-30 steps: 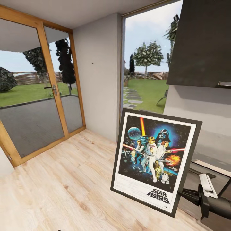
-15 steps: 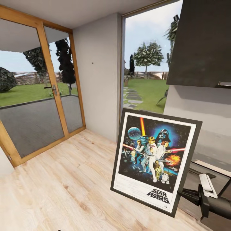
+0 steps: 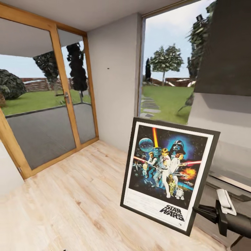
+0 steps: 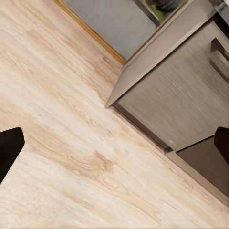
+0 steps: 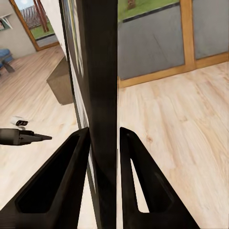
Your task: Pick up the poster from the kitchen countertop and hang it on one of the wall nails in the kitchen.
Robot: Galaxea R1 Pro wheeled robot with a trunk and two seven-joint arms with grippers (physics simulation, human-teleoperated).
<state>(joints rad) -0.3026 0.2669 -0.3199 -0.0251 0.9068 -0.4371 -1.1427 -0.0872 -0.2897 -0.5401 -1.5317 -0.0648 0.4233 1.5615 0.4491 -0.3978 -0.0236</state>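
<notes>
The poster [image 3: 167, 170] hangs upright and slightly tilted above the wooden floor, low and right of centre in the head view, with its "STAR WARS" logo at the bottom. My right gripper [image 3: 200, 211] is shut on its lower right frame edge. In the right wrist view, both fingers [image 5: 62, 181] press against the black frame edge [image 5: 102, 71]. A small dark nail [image 3: 107, 68] dots the grey wall between the door and the window. My left gripper [image 4: 114, 143] is open over the floor, holding nothing. A grey countertop edge [image 3: 230, 182] runs behind the poster.
A wood-framed glass door [image 3: 42, 101] stands at the left, and a tall window [image 3: 167, 76] lies beyond the grey wall. A dark wall cabinet [image 3: 226, 52] hangs at the upper right. The left wrist view shows a dark grey base cabinet [image 4: 181, 95] on the plank floor [image 3: 76, 195].
The whole picture has shifted right, so the camera has turned left. The poster and right gripper keep the same place in the view.
</notes>
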